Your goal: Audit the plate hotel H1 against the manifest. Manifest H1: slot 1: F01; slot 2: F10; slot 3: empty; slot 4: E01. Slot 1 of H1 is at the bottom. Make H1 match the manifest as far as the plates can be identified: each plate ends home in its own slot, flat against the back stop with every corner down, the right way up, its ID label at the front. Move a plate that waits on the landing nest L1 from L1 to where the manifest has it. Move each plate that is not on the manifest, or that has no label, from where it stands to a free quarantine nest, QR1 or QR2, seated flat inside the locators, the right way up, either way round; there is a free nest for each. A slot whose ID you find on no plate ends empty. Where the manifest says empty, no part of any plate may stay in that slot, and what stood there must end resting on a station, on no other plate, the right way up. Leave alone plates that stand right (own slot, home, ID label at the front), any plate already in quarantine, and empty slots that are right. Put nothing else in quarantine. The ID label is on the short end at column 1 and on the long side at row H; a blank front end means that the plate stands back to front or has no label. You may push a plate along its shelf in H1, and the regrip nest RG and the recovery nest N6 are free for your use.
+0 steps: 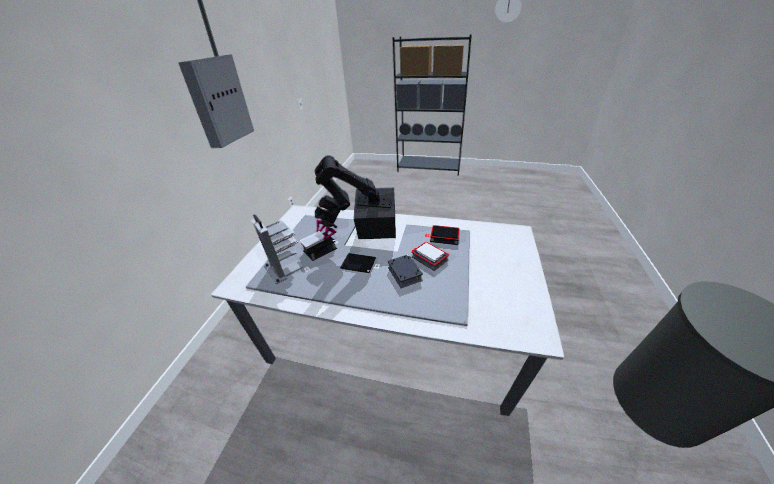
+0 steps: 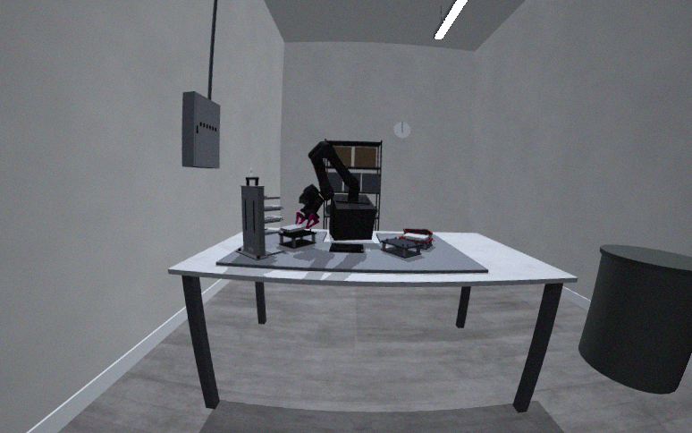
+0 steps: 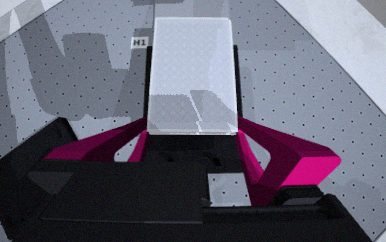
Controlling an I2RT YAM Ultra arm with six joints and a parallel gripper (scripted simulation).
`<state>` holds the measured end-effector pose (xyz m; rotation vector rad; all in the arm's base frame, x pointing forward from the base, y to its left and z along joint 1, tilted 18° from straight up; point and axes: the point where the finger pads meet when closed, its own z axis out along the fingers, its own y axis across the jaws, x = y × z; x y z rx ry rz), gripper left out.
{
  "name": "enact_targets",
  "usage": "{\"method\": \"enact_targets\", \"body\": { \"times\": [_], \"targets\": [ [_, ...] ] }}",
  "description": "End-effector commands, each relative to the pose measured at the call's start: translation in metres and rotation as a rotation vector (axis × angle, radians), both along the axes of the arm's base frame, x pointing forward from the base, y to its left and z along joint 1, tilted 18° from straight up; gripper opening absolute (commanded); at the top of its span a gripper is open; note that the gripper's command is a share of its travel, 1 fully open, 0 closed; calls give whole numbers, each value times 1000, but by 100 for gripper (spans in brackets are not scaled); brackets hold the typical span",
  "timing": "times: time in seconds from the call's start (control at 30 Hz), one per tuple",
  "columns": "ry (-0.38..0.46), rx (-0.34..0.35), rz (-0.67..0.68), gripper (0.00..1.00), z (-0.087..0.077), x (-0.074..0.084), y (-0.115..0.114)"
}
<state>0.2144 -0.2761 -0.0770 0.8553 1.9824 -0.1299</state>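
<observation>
My gripper [image 1: 325, 234] [image 2: 305, 224] [image 3: 192, 121] is shut on a white plate [image 1: 312, 241] [image 2: 292, 228] [image 3: 192, 65], its fingers on the long sides at the near end. No label is readable on it. The plate is over a black raised stand [image 1: 318, 248] [image 2: 298, 236] [image 3: 192, 144], its far end jutting toward hotel H1 [image 1: 269, 251] [image 2: 253, 219]. H1 stands upright at the left; pale plates seem to lie on its middle shelves, their IDs too small to read. A red-rimmed nest [image 1: 443, 262] holds a white plate [image 1: 430, 251] [image 2: 416, 236]. The other red-rimmed nest [image 1: 445, 232] shows a black, bare top.
A low black pad [image 1: 358, 263] [image 2: 347, 248] lies at the middle of the grey mat [image 1: 439, 302] [image 2: 449, 264]. A dark raised stand [image 1: 405, 270] [image 2: 401, 246] is right of it. The arm's black base box [image 1: 375, 221] [image 2: 351, 222] stands behind the pad.
</observation>
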Motion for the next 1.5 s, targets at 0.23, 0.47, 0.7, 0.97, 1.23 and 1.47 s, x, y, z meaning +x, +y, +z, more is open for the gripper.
{"method": "enact_targets", "body": {
  "times": [0.23, 0.47, 0.7, 0.97, 1.23, 1.47],
  "targets": [
    [-16, -32, 2, 86, 3, -5, 1],
    [-16, -32, 2, 86, -1, -11, 7],
    [-16, -32, 2, 86, -3, -11, 8],
    [-16, -31, 2, 86, -7, -11, 9],
    [-16, -31, 2, 86, -10, -11, 10],
    [-16, -31, 2, 86, -13, -10, 11]
  ]
}}
